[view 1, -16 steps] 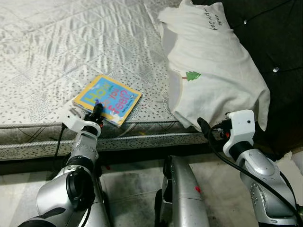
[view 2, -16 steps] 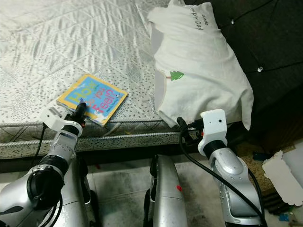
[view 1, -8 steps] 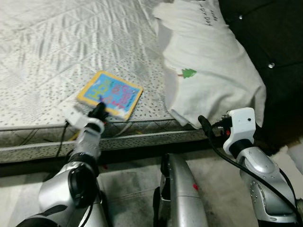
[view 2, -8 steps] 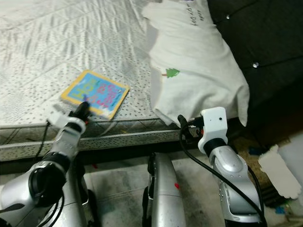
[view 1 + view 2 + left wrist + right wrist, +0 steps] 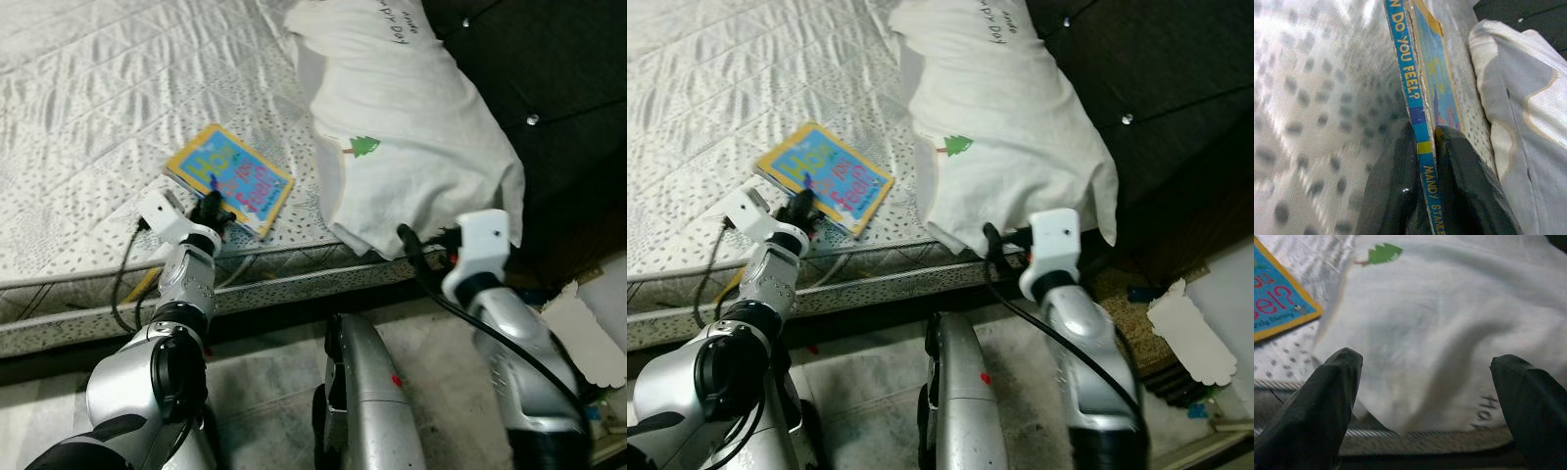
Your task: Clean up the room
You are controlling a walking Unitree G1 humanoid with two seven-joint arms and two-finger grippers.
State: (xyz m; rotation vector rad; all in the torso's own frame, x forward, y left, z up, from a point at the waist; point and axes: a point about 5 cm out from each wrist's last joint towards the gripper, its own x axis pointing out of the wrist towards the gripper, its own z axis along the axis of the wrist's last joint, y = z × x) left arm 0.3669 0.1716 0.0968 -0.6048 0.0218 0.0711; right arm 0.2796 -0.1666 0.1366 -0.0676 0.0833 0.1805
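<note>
L gripper [image 5: 1422, 161] pinches spine of flat blue-yellow picture book [image 5: 230, 180] on grey quilted mattress [image 5: 88, 117]; R gripper [image 5: 1430, 396] spread wide before white pillow [image 5: 402, 137].

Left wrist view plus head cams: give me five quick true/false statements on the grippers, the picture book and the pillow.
1. The left gripper is shut on the spine edge of the blue, yellow-bordered picture book. True.
2. The right gripper is clamped on the white pillow with the green tree print. False: its fingers are spread open, short of the pillow's lower edge.
3. The book lies on the grey quilted mattress, near its front edge. True.
4. The pillow lies on top of the book. False: it sits beside the book, to the robot's right.
5. The book lies on the floor. False: it is on the mattress.
</note>
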